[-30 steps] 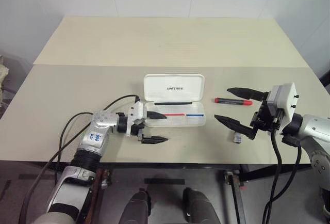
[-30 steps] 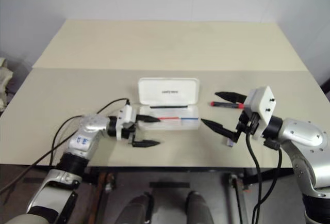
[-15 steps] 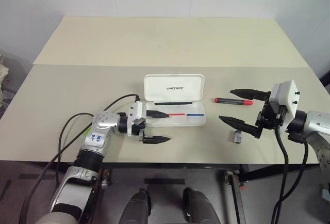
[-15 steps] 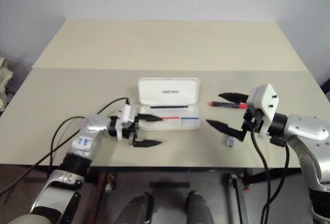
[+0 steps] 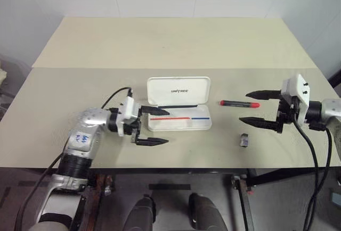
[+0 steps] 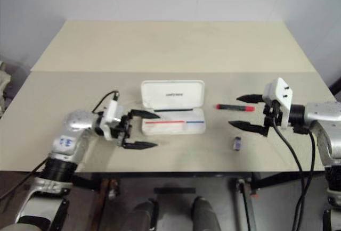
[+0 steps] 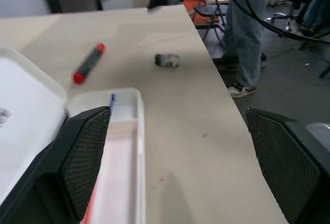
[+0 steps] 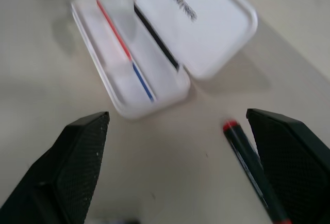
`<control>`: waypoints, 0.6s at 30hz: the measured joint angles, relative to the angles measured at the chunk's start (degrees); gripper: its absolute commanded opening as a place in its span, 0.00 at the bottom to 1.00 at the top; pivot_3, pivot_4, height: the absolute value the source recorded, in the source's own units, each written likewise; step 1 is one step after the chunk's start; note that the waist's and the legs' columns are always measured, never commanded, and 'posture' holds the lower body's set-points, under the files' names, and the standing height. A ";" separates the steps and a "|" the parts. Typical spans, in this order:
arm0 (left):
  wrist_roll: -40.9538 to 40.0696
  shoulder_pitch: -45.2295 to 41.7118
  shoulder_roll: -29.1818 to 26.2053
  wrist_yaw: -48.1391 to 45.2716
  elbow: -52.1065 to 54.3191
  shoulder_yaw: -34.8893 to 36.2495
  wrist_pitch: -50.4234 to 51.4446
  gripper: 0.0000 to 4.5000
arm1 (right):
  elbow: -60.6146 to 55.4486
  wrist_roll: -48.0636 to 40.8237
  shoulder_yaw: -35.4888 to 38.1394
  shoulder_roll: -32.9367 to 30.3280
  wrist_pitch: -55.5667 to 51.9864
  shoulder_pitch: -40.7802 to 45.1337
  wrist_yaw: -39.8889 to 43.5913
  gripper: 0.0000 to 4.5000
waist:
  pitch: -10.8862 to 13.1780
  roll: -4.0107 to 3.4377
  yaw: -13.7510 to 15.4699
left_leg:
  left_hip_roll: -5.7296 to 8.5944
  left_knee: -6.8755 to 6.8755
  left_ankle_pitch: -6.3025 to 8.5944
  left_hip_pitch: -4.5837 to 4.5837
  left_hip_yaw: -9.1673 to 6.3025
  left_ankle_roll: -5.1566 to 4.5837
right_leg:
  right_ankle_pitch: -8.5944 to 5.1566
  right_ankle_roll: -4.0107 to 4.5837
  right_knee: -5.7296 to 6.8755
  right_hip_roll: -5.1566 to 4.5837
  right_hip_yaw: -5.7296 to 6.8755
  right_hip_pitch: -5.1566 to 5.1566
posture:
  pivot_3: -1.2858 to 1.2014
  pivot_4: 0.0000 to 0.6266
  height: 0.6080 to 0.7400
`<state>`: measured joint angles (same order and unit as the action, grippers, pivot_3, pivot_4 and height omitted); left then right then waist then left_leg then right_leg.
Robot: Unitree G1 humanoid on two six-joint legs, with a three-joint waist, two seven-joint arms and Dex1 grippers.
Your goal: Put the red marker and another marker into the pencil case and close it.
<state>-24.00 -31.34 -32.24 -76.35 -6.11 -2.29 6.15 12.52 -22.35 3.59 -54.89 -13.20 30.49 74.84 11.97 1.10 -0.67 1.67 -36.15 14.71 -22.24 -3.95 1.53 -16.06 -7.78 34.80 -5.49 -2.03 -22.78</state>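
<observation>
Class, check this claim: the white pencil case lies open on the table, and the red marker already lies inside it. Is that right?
Not quite. The pencil case is open, but the red marker lies on the table beside the case, apart from it, as the left eye view shows.

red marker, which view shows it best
The left eye view: the whole red marker lies unobstructed on the table, right of the open case. The left wrist view also shows it whole but farther off; the right wrist view blurs it beside a finger.
</observation>
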 measured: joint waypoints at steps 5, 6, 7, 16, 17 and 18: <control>-2.21 -0.24 -4.76 1.41 2.24 4.14 4.88 0.99 | 15.55 6.63 -5.73 3.20 7.59 11.16 4.15 1.00 | 0.02 -0.03 -0.75 | 0.00 0.04 0.00 -0.01 0.00 0.03 | -0.01 0.02 0.02 0.01 0.00 -0.03 | 0.52 0.24 1.00; -2.54 -0.11 -5.94 1.94 2.83 4.90 5.75 0.99 | 19.41 8.15 -6.69 4.42 9.32 13.65 4.62 1.00 | 0.03 -0.02 -0.93 | 0.00 0.03 0.01 -0.03 0.00 0.04 | -0.01 0.02 0.00 0.01 0.00 -0.03 | 0.52 0.24 1.00; -2.73 -0.01 -6.75 2.42 3.44 5.75 6.41 0.99 | 22.70 9.48 -7.55 5.24 10.73 15.44 4.90 1.00 | 0.03 -0.03 -1.07 | 0.00 0.08 0.01 -0.03 0.01 0.04 | -0.01 0.02 0.00 0.00 -0.01 -0.06 | 0.52 0.24 1.00; -3.18 3.30 -10.49 7.00 8.71 10.17 10.62 0.99 | 46.81 21.40 -13.14 11.81 21.10 27.29 4.77 1.00 | 0.04 -0.04 -1.07 | -0.02 0.12 -0.02 -0.30 0.12 0.17 | -0.03 0.05 0.17 0.02 -0.09 -0.55 | 0.52 0.24 1.00; -3.25 3.63 -10.84 7.49 9.57 10.61 10.97 0.99 | 49.05 22.55 -13.60 12.56 21.77 28.37 4.51 1.00 | 0.04 -0.04 -1.07 | -0.03 0.12 -0.06 -0.36 0.12 0.22 | -0.04 0.05 0.23 0.03 -0.10 -0.62 | 0.52 0.24 1.00; -3.41 3.81 -10.98 7.76 10.19 10.75 11.25 0.99 | 50.56 23.39 -13.92 13.04 22.16 29.21 4.30 1.00 | 0.04 -0.05 -1.06 | -0.02 0.12 -0.08 -0.37 0.13 0.26 | -0.04 0.06 0.25 0.02 -0.11 -0.65 | 0.52 0.24 1.00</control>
<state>-27.41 -27.53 -43.22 -68.60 4.08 8.46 17.40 63.08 1.04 -10.33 -41.84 8.95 59.70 79.15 12.01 1.05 -1.73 1.65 -36.03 14.63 -22.61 -3.82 1.78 -16.10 -7.72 35.06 -5.47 -2.13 -23.43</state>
